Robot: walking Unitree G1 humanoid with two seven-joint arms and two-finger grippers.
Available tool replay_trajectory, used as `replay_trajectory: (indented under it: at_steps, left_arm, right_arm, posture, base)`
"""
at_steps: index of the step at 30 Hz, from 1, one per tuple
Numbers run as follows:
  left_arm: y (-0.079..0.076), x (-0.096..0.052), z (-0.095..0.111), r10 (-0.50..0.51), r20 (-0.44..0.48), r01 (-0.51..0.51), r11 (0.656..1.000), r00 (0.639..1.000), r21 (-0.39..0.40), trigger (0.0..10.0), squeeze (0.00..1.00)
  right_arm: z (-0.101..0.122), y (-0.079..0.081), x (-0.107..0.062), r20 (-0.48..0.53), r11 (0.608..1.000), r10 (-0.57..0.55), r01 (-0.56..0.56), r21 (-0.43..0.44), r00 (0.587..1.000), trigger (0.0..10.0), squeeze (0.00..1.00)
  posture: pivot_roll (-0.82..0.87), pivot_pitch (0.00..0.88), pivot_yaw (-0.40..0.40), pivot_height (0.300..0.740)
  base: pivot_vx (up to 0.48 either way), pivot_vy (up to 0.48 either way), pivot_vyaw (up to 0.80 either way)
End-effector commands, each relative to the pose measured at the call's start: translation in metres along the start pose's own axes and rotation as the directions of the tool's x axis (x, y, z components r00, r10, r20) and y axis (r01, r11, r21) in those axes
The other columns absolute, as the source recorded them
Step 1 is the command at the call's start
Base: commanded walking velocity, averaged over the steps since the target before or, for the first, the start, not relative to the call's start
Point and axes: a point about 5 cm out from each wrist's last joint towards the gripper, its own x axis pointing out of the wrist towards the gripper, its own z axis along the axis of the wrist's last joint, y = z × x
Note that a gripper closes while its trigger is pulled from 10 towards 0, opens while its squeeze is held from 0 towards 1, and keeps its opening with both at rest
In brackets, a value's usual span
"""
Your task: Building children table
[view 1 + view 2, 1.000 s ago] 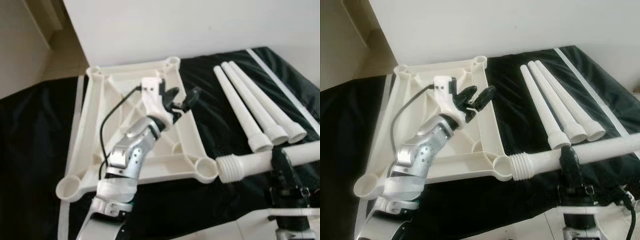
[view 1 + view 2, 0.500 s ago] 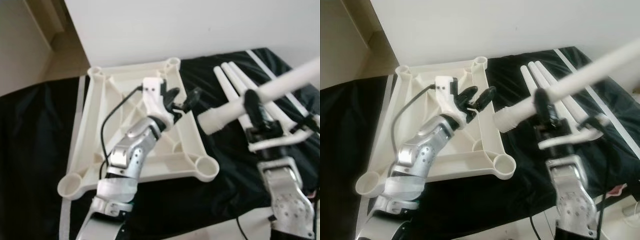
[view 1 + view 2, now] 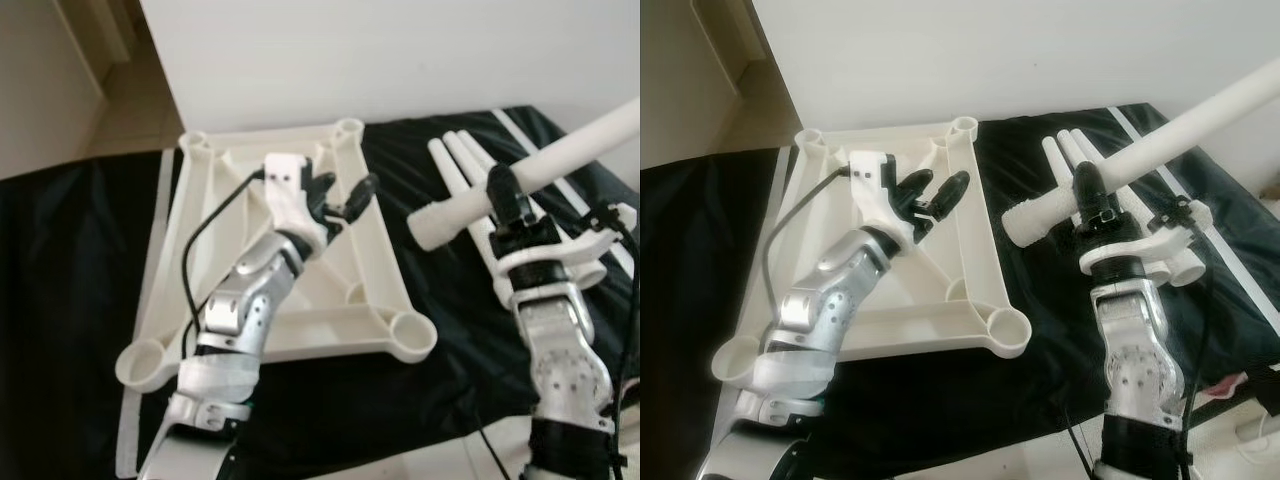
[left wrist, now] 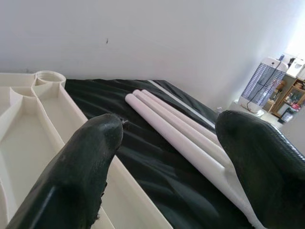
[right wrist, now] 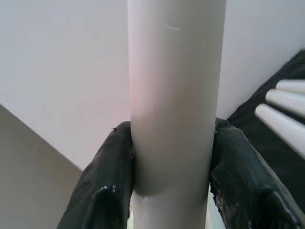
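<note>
One white tabletop frame (image 3: 200, 250) with four corner sockets, three white legs (image 3: 1080, 165) lying beside it, one leg (image 3: 1160, 145) raised, two grippers.

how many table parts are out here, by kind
table top frame, upside down: 1
table legs lying on the black cloth: 3
table leg held in the right gripper: 1
total: 5

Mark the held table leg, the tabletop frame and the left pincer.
held table leg (image 3: 1160, 145), right eye view, mid shaft above the right pincer.
tabletop frame (image 3: 190, 215), left eye view, left side rail.
left pincer (image 3: 345, 197), left eye view, between its open fingertips.
</note>
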Motion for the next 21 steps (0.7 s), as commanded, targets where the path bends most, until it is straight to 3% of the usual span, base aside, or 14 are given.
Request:
replay_trajectory:
  at_steps: [1, 2, 3, 4, 5, 7, 9, 10, 11, 14, 16, 21]
  left_arm:
    - [-0.002, 0.003, 0.001, -0.032, -0.002, 0.032, 0.999, 0.999, 0.006, 10.0, 0.0]
    - [-0.002, 0.003, 0.001, -0.032, -0.002, 0.032, 0.999, 0.999, 0.006, 10.0, 0.0]
    - [-0.003, 0.004, 0.0, -0.038, -0.01, 0.038, 0.999, 0.999, -0.002, 10.0, 0.0]
    - [-0.004, 0.005, 0.0, -0.04, -0.013, 0.04, 0.999, 0.999, -0.002, 10.0, 0.0]
    - [-0.004, 0.005, 0.0, -0.04, -0.013, 0.04, 0.999, 0.999, -0.002, 10.0, 0.0]
    - [-0.003, 0.005, -0.001, -0.04, -0.021, 0.04, 0.999, 0.999, -0.004, 10.0, 0.0]
    - [-0.003, 0.005, -0.001, -0.04, -0.021, 0.04, 0.999, 0.999, -0.004, 10.0, 0.0]
    - [-0.002, 0.005, -0.002, -0.033, -0.036, 0.033, 0.999, 0.999, -0.018, 10.0, 0.0]
    - [-0.002, 0.005, -0.002, -0.033, -0.036, 0.033, 0.999, 0.999, -0.018, 10.0, 0.0]
    - [0.0, 0.006, -0.008, -0.022, -0.078, 0.02, 1.0, 0.997, -0.023, 10.0, 0.0]
    - [0.0, 0.006, -0.008, -0.022, -0.078, 0.02, 1.0, 0.997, -0.023, 10.0, 0.0]
    - [0.004, 0.005, -0.013, -0.004, -0.118, 0.001, 1.0, 0.993, -0.023, 10.0, 0.0]
  right_arm:
    - [0.002, 0.011, 0.008, 0.009, 0.991, 0.052, -0.051, -0.126, 0.999, 10.0, 0.0]
    - [0.002, 0.011, 0.008, 0.009, 0.991, 0.052, -0.051, -0.126, 0.999, 10.0, 0.0]
    - [0.003, 0.02, 0.013, -0.002, 0.946, 0.091, -0.087, -0.313, 0.996, 10.0, 0.0]
    - [0.004, 0.025, 0.016, -0.005, 0.91, 0.118, -0.11, -0.399, 0.993, 10.0, 0.0]
    - [0.004, 0.025, 0.016, -0.005, 0.91, 0.118, -0.11, -0.399, 0.993, 10.0, 0.0]
    - [0.008, 0.032, 0.019, 0.0, 0.857, 0.157, -0.136, -0.497, 0.988, 10.0, 0.0]
    - [0.008, 0.032, 0.019, 0.0, 0.857, 0.157, -0.136, -0.497, 0.988, 10.0, 0.0]
    - [0.013, 0.038, 0.024, 0.016, 0.807, 0.185, -0.142, -0.573, 0.983, 10.0, 0.0]
    - [0.013, 0.038, 0.024, 0.016, 0.807, 0.185, -0.142, -0.573, 0.983, 10.0, 0.0]
    - [0.016, 0.047, 0.033, 0.024, 0.748, 0.225, -0.157, -0.644, 0.974, 10.0, 0.0]
    - [0.016, 0.047, 0.033, 0.024, 0.748, 0.225, -0.157, -0.644, 0.974, 10.0, 0.0]
    - [0.013, 0.053, 0.04, 0.035, 0.704, 0.239, -0.148, -0.694, 0.97, 10.0, 0.0]
  posture:
    - [-0.05, 0.0, 0.009, 0.74]
    - [-0.05, 0.0, 0.009, 0.74]
    - [-0.06, 0.0, 0.015, 0.74]
    - [-0.06, 0.0, 0.019, 0.74]
    - [-0.06, 0.0, 0.019, 0.74]
    - [-0.06, 0.0, 0.025, 0.74]
    - [-0.06, 0.0, 0.025, 0.74]
    - [-0.06, 0.0, 0.028, 0.74]
    - [-0.06, 0.0, 0.028, 0.74]
    - [-0.06, 0.0, 0.031, 0.74]
    - [-0.06, 0.0, 0.031, 0.74]
    - [-0.05, 0.0, 0.034, 0.74]
  base:
    - [0.0, 0.0, 0.0]
    - [0.0, 0.0, 0.0]
    - [0.0, 0.0, 0.0]
    - [0.0, 0.0, 0.0]
    - [0.0, 0.0, 0.0]
    - [0.0, 0.0, 0.0]
    - [0.0, 0.0, 0.0]
    - [0.0, 0.0, 0.0]
    - [0.0, 0.0, 0.0]
    - [0.0, 0.0, 0.0]
    - [0.0, 0.0, 0.0]
    - [0.0, 0.0, 0.0]
